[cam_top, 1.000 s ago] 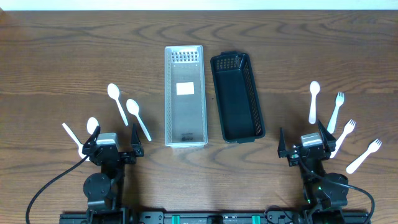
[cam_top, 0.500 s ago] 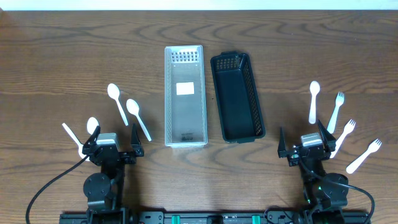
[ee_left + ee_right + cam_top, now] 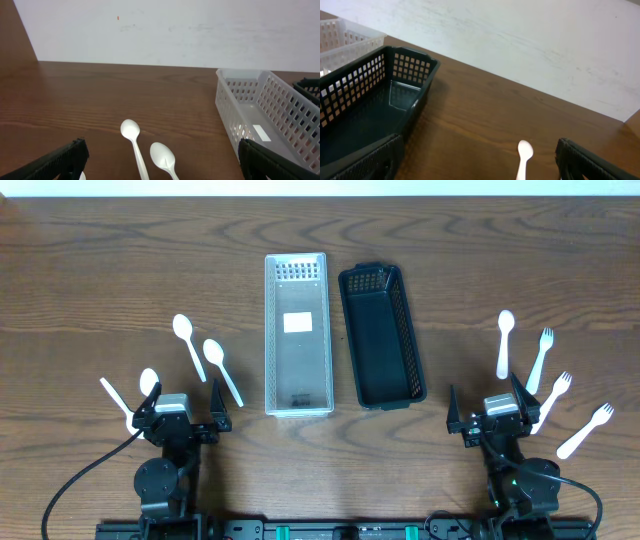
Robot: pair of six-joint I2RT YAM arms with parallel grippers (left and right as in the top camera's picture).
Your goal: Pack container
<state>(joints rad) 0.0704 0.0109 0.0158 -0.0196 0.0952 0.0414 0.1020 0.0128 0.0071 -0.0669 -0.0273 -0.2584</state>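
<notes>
Two long baskets lie side by side in the middle: a white container [image 3: 297, 333] and a black container [image 3: 381, 334], both with nothing inside but a label in the white one. White plastic spoons [image 3: 188, 344] [image 3: 221, 369] [image 3: 147, 383] lie at the left, two of them showing in the left wrist view [image 3: 134, 145] [image 3: 163, 159]. At the right lie a white spoon [image 3: 504, 343] [image 3: 522, 157] and three white forks [image 3: 541, 354] [image 3: 553, 395] [image 3: 586, 429]. My left gripper [image 3: 178, 408] and right gripper [image 3: 490, 408] rest near the front edge, both open and holding nothing.
A thin white handle belongs to the leftmost spoon. A pale wall [image 3: 165, 30] stands beyond the table's far edge. Bare wood lies between each gripper and the baskets.
</notes>
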